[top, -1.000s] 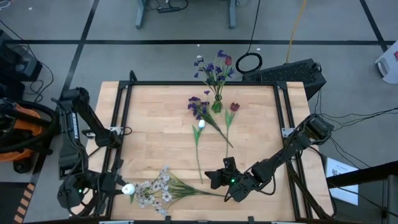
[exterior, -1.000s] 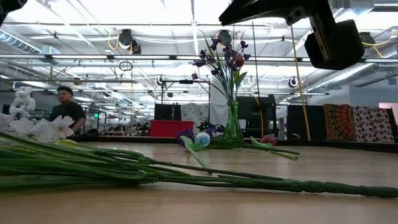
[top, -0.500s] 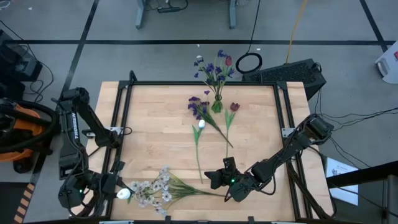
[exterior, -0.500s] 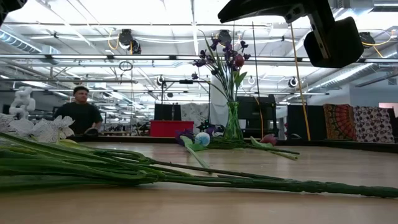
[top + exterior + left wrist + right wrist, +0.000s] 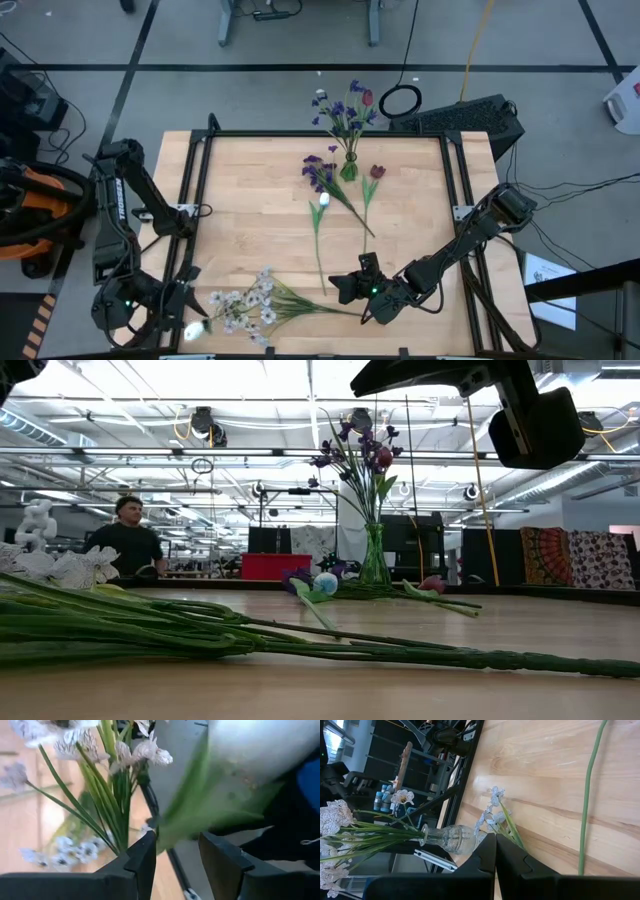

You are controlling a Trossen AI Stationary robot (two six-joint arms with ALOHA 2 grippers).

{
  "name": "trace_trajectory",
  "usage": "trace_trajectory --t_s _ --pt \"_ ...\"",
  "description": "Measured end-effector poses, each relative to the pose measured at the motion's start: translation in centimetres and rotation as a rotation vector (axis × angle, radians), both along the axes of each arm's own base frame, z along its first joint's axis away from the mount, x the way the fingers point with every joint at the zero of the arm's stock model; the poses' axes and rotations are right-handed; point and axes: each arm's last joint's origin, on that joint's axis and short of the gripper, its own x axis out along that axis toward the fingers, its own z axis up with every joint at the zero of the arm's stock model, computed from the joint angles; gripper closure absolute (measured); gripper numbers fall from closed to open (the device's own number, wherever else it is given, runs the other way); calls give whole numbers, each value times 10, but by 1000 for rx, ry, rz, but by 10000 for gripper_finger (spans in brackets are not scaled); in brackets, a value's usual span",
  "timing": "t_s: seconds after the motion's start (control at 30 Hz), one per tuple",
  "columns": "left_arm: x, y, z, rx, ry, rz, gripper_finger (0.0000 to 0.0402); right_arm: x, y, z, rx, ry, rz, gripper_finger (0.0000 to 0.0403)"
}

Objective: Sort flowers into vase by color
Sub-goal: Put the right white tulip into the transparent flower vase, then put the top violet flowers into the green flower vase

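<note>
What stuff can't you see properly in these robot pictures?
- Left wrist view: a white blur up close fills the corner; what it is cannot be told.
- High view: the left gripper is too small to show its fingers in detail.
- Low view: the white blossom spray is cut off by the picture's edge.

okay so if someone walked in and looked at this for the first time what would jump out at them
Probably the glass vase at the table's far edge, already holding purple-blue flowers and a red bud. Next, the white blossom spray lying at the near edge, with the left claw open beside its blooms. Loose stems, a purple spray and a dark red bud, lie just in front of the vase.
</note>
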Motion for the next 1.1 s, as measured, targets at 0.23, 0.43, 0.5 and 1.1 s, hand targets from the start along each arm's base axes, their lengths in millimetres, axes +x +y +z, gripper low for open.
trace_trajectory --t_s 0.23,0.43,0.5,1.1 --pt "0 2 -2 24 16 6 247 0 0 0 -6 2 3 403" --pt "0 5 -5 60 31 6 247 0 0 0 -6 2 3 403" --pt "-1 8 -5 63 50 21 247 0 0 0 -6 2 3 403" --pt "-17 64 -2 176 148 186 247 1 -2 0 -22 9 8 403"
